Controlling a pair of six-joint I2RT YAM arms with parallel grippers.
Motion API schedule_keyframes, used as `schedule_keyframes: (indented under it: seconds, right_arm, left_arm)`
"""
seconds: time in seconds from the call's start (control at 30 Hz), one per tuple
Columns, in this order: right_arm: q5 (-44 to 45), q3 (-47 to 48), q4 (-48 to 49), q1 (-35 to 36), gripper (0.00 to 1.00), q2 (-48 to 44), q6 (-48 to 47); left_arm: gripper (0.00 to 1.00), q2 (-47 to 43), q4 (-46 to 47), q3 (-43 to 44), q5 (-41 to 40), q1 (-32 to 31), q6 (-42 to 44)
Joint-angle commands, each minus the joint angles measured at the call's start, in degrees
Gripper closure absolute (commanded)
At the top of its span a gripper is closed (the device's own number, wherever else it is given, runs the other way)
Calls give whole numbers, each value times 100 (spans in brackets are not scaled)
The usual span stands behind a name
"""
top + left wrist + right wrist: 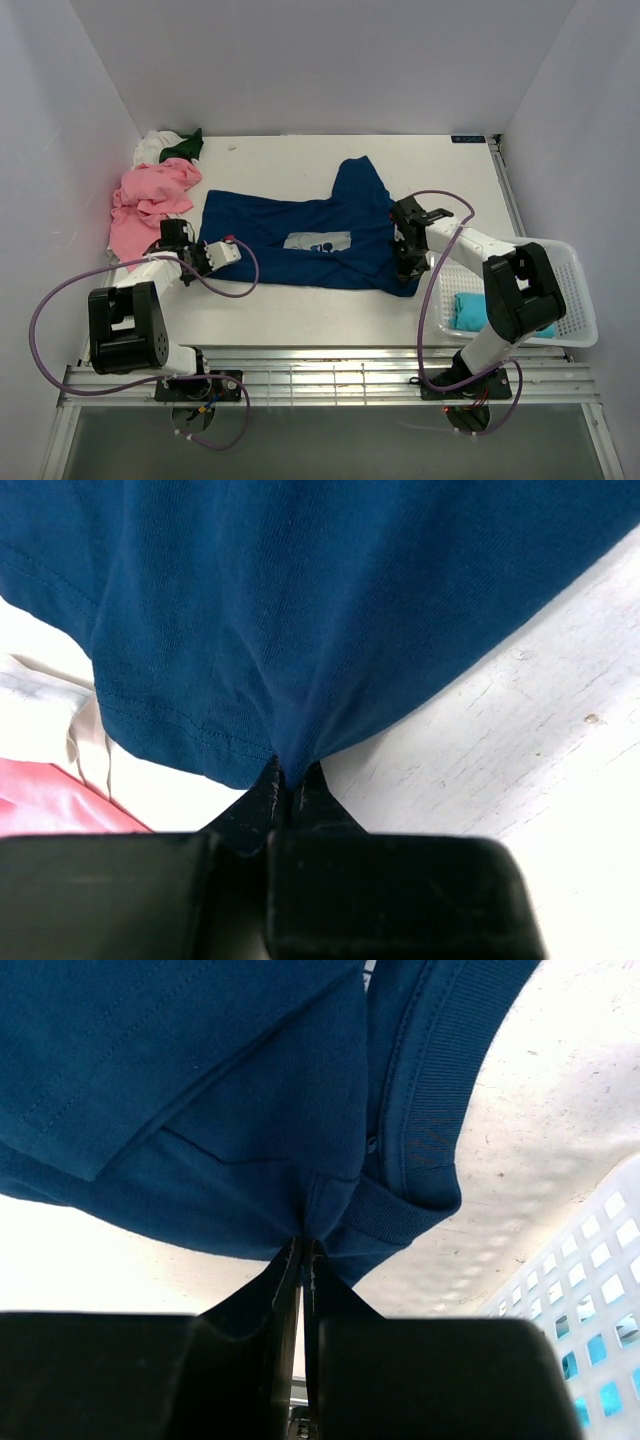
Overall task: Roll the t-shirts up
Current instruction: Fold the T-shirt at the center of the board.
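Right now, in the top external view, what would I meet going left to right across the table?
pink t-shirt → left gripper → dark blue t-shirt, pinched at its left and right edges by the two shut grippers → right gripper → teal t-shirt, lying in the white mesh basket

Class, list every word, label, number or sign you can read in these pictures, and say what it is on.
Nothing can be read.
The pale print on the dark blue t-shirt: dark shapes, too small to read.
The small blue label at the table's far edge: too blurred.
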Motion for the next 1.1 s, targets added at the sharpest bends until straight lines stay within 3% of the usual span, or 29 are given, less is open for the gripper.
schedule_keyframes:
  seconds: [0.0,0.13,0.3,0.57,0.67,0.7,0.8,0.93,1.07]
  right_arm:
    - [341,41,-174,-168,92,-125,6]
    - [595,6,-359,-177,92,-222,-91]
    - [543,-100,-394,-177,92,-301,-187]
    - [-239,-258,-87,-159,92,-311,-328]
    - [-239,-311,-34,-159,87,-284,-311]
    - [-230,-294,-43,-151,79,-319,-310]
    - [-230,-74,-113,-159,66,-380,-302]
    - [-239,330,-288,-159,58,-416,-345]
    - [-485,690,-438,-151,53,-477,-389]
  left_arm:
    - [100,-28,-130,-69,-329,128,112]
    - [100,-221,-305,-51,-435,567,604]
    - [100,-713,-894,-112,-260,612,991]
    - [100,-1083,-1430,-350,-49,594,939]
    - [84,-1206,-1431,-446,-110,603,895]
    - [70,-1223,-1431,-438,-128,603,869]
    - [49,-1224,-1510,-280,-93,594,737]
    - [42,-1180,-1633,10,-101,594,676]
    - [42,-935,-1843,440,-321,612,658]
